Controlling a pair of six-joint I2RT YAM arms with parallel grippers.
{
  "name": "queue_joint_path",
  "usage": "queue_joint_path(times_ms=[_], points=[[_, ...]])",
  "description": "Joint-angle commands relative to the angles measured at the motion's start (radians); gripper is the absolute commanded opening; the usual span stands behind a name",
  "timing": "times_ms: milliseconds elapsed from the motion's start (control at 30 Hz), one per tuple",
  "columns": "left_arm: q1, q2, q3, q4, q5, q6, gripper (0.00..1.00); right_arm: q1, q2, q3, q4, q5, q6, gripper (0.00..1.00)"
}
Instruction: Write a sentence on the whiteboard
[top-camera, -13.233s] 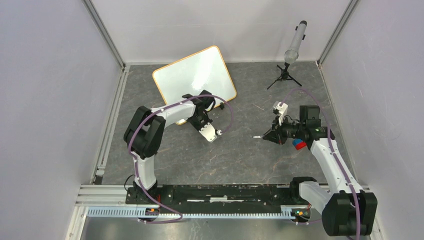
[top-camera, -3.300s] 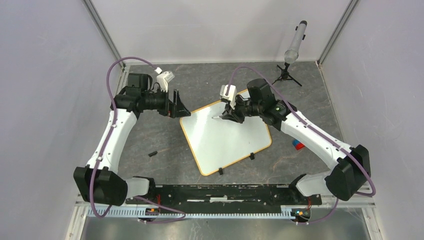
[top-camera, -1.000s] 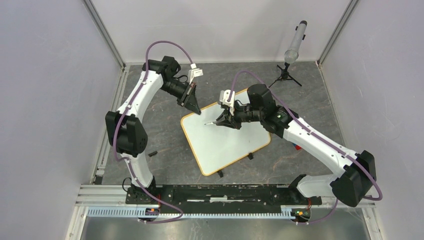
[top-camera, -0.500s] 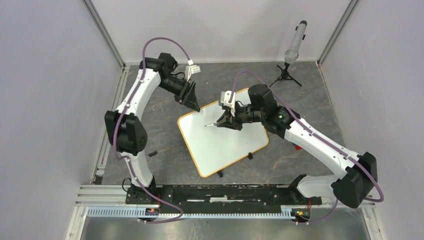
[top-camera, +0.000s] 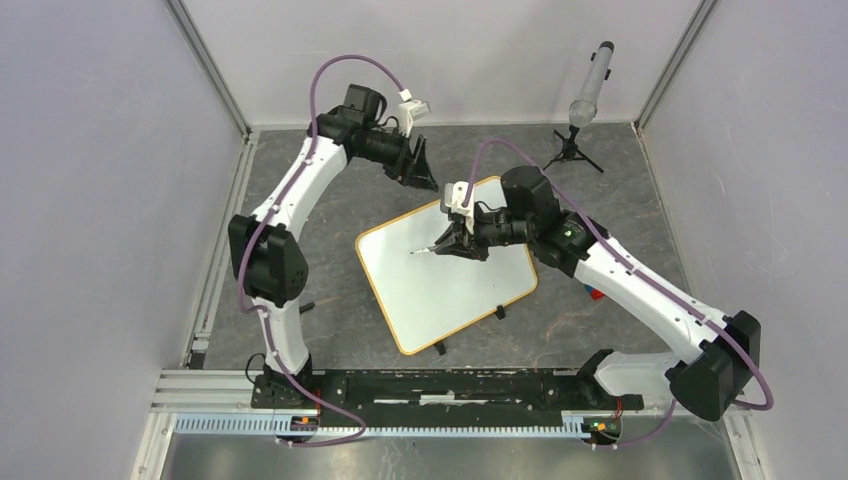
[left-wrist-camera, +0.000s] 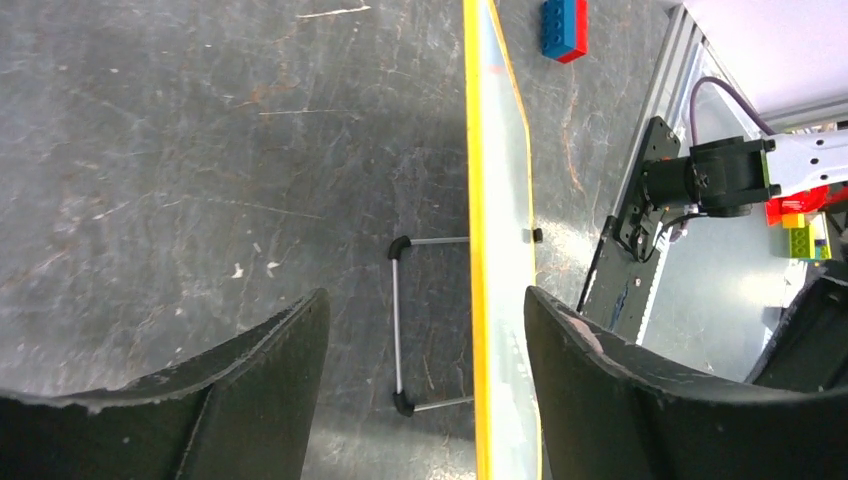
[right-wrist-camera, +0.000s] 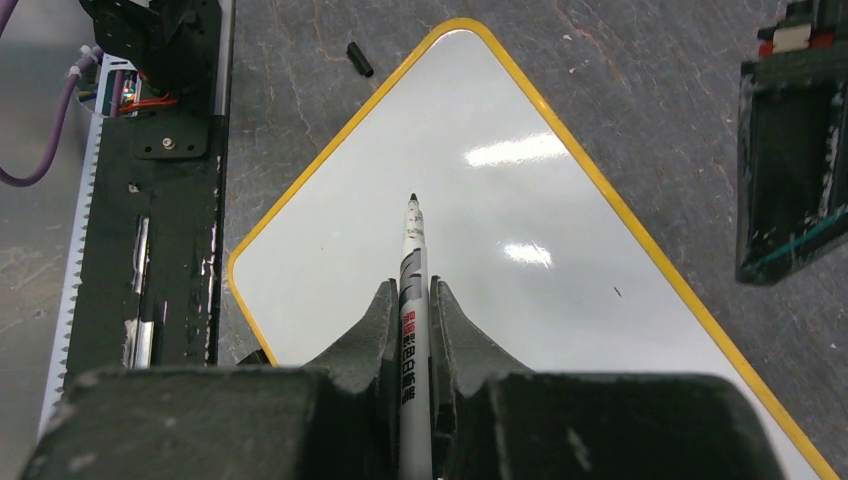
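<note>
Whiteboard (top-camera: 450, 290): glossy white, yellow-orange frame, rounded corners; lies beneath and ahead of the right fingers (right-wrist-camera: 372, 330); one tiny dark speck.

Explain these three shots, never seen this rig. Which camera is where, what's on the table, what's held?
Two white robot arms are bolted at the near edge of a dark grey table. The wide picture looks down from above and behind them; the other two come from a camera on each wrist, its fingers in view. On the table sits a glossy white whiteboard with an orange-tan frame; I see no sentence on it. The right gripper is shut on a white marker with a black tip, aimed at the board; contact is unclear. The left gripper is open and empty. Also there: a small black piece, a blue-and-red block, a grey telescope on a black tripod.
</note>
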Motion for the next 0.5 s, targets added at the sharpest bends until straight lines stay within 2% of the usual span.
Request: queue_joint_path(times_ms=[0,167,400,467], points=[[-0.039,0.008,0.012,0.051,-0.005,-0.053,0.73,0.004,-0.034,0.039,-0.01,-0.011,-0.021,0.0],[-0.04,-0.043,-0.06,0.052,0.031,-0.008,0.53,0.004,-0.04,0.036,-0.02,-0.016,-0.028,0.0],[-0.069,-0.086,-0.116,0.043,0.055,0.051,0.38,0.004,-0.038,0.04,-0.023,-0.032,-0.025,0.0],[-0.076,-0.085,-0.121,0.025,0.062,0.079,0.31,0.004,-0.038,0.041,-0.022,-0.031,-0.026,0.0]])
